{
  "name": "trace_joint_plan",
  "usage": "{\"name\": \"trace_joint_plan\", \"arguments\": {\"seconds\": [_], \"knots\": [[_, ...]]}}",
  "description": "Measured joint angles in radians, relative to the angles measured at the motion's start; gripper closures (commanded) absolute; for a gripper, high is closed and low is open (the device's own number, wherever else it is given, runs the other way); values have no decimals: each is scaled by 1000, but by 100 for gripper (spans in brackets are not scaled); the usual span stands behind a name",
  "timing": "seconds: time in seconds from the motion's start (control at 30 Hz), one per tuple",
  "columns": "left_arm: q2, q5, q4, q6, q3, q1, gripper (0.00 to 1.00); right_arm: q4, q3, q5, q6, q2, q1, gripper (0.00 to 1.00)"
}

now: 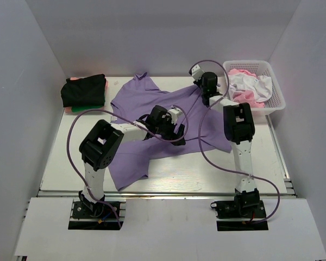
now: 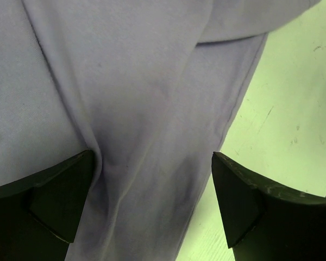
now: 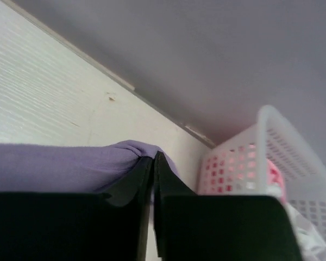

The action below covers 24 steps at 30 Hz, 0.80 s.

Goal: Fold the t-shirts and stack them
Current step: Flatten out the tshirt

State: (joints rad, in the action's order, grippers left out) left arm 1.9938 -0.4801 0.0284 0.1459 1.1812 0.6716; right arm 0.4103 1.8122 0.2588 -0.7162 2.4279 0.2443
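Purple shirt (image 1: 133, 100): spread crumpled on counter (image 1: 60, 157).
Black shirt (image 1: 84, 91): folded, far-left corner.
Left gripper (image 2: 152, 179): spread wide over purple cloth (nothing gripped).
Right gripper (image 3: 154, 163): pinching purple shirt's edge beside basket (image 1: 275, 102).

A purple t-shirt (image 2: 141, 81) is seen filling most of the frame, creased by long folds, its hemmed edge laid over the pale table (image 2: 285, 119) at the right. The left gripper (image 2: 152, 163) is spread wide, with cloth bunched against one finger (image 2: 54, 190).

A robotics lab booth: blank white walls (image 1: 22, 109) box in a table (image 1: 62, 157).
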Motion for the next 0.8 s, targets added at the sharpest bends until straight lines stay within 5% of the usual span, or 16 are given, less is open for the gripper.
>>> {"name": "trace_joint_plan", "arguments": {"seconds": [0.07,0.1,0.2,0.5,0.8], "knots": [[0,-8,0,-4,-1,0,1,47,22,-11,-2,58,0,60],[0,-10,0,-5,-2,0,1,63,42,-18,2,90,-1,37],[0,-17,-1,-7,-2,0,1,89,88,-33,14,164,-6,10],[-20,13,-33,-10,-5,12,0,-18,114,-32,72,73,-13,10],[-71,261,-189,24,53,4,0,-412,-108,-53,485,-403,5,10]]}}
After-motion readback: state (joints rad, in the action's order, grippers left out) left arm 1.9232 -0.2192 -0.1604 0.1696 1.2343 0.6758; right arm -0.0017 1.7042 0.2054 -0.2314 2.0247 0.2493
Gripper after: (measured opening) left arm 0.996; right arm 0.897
